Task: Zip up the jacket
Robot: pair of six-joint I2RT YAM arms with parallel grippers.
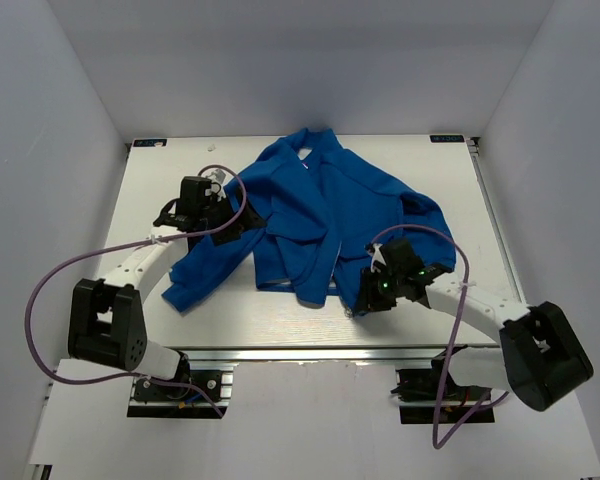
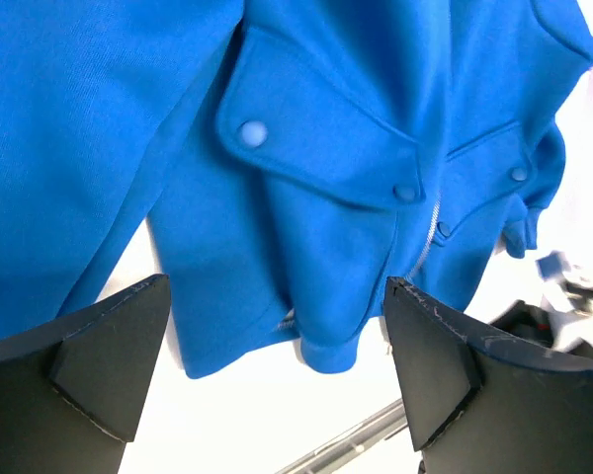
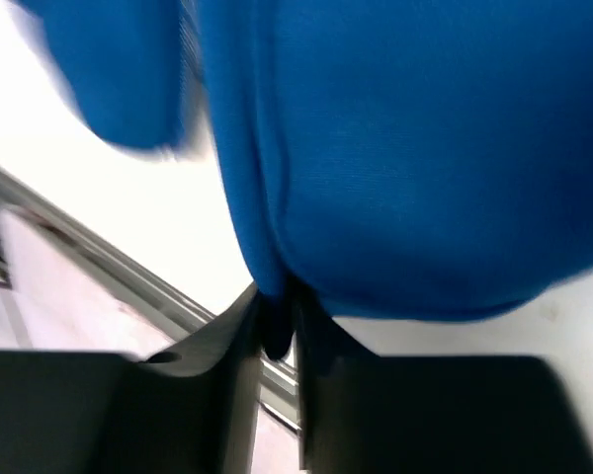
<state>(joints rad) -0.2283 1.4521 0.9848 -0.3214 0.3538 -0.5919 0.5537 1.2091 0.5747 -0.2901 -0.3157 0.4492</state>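
jacket [image 1: 320, 215]: crumpled mid table [image 1: 450, 295], soft, limp, bunches easily | left hand [image 2: 277, 341]: spread, over left front | right hand [image 3: 275, 321]: pinching jacket's near edge | grip: bottom ends beside zipper [image 2: 427, 237]

I see a white table [image 1: 462, 180] standing between plain white walls [image 1: 50, 150]. At its 11 o'clock corner there is a small black label [image 1: 152, 143], and at 1 o'clock another black label [image 1: 446, 138]. An aluminium rail [image 1: 280, 353] runs along the 6 o'clock edge.
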